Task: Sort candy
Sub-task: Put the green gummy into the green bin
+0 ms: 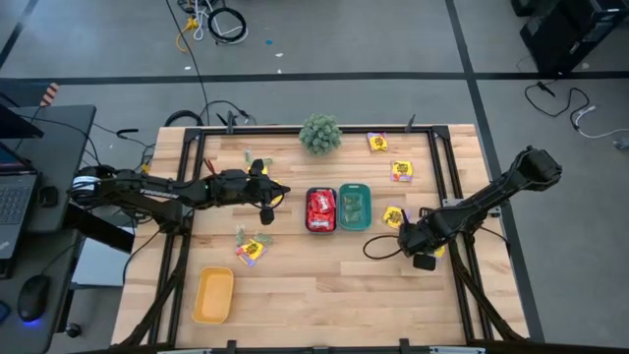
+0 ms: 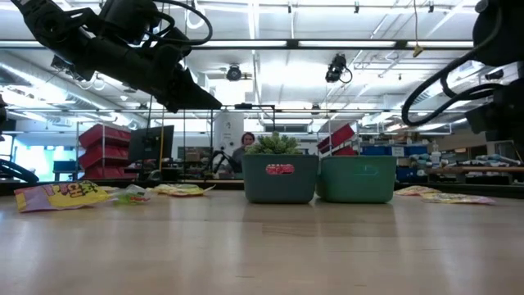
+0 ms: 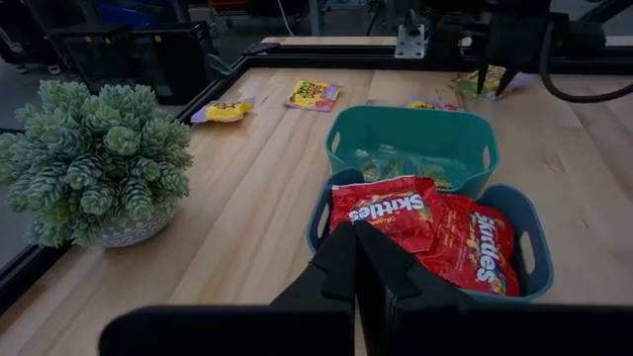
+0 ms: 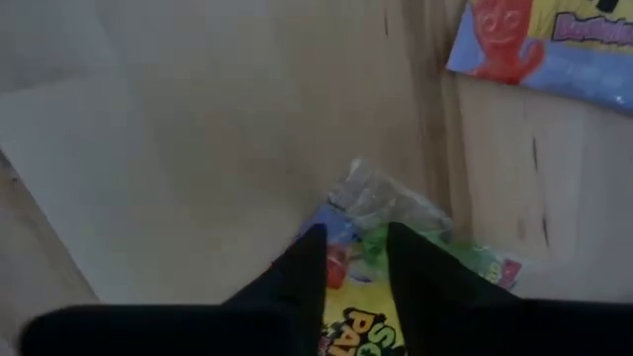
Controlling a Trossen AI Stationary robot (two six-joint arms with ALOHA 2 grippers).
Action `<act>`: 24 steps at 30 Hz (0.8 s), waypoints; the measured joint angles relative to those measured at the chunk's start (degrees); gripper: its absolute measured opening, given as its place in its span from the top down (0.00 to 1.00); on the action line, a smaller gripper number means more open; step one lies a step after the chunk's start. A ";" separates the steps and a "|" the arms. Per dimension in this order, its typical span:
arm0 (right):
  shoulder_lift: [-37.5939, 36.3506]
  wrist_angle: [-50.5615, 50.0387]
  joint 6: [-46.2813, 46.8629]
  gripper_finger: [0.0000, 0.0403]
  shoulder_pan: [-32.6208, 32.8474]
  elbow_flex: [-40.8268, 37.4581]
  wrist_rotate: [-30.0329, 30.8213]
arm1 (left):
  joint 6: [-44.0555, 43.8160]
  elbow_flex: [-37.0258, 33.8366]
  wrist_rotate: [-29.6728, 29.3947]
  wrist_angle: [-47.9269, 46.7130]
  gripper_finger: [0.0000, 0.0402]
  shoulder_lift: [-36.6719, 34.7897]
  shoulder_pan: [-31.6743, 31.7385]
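**While the right gripper works a yellow packet, sorting is partway done**

Judging by the layout, the step in hand is a pick at the right edge of the table. In the high view the right gripper (image 1: 421,246) sits right of centre, low over a flat yellow wrapped candy packet with dark print (image 4: 381,297). In its wrist view the two dark fingers (image 4: 297,272) straddle the crinkled end of that packet, a narrow gap between them; whether they pinch it or only touch it I cannot tell. A second yellow packet (image 1: 394,217) lies just beside the gripper, toward the trays.

The left gripper (image 1: 267,208) hovers left of centre in the high view, fingers pressed together and empty, pointing at the two bins.

Sorted so far: shiny red packets (image 3: 435,222) fill the dark blue-grey oblong plastic bin (image 3: 529,262); small pale green packets (image 3: 401,168) lie in the teal oblong plastic bin (image 3: 475,138) touching it. The yellow oblong tray (image 1: 213,295) at lower left looks empty.

Loose candy: two yellow packets (image 1: 378,143) at upper right, a small mixed heap (image 1: 250,247) lower left of centre.

Next move, my guess: secure the grip, lift clear, carry to a tray, likely the far yellow one.
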 joint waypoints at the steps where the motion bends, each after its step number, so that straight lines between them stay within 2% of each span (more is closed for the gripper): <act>1: 0.00 0.16 -0.13 0.82 0.00 0.00 0.07 | 0.00 0.00 0.00 0.00 1.00 0.00 0.02; 5: 0.00 1.19 -0.81 0.97 0.00 0.00 0.08 | 0.00 0.00 0.00 0.00 1.00 0.00 0.01; 12: 0.07 5.54 -1.65 1.00 -1.23 1.32 1.10 | -0.02 0.00 0.00 0.04 1.00 0.00 0.01; 18: 0.07 4.44 -6.89 0.96 -1.46 3.61 4.11 | -0.02 0.00 0.00 0.02 1.00 0.00 0.02; 24: 0.07 4.03 -16.91 0.80 -1.28 3.68 4.33 | -0.01 0.02 0.01 -0.63 1.00 0.00 0.01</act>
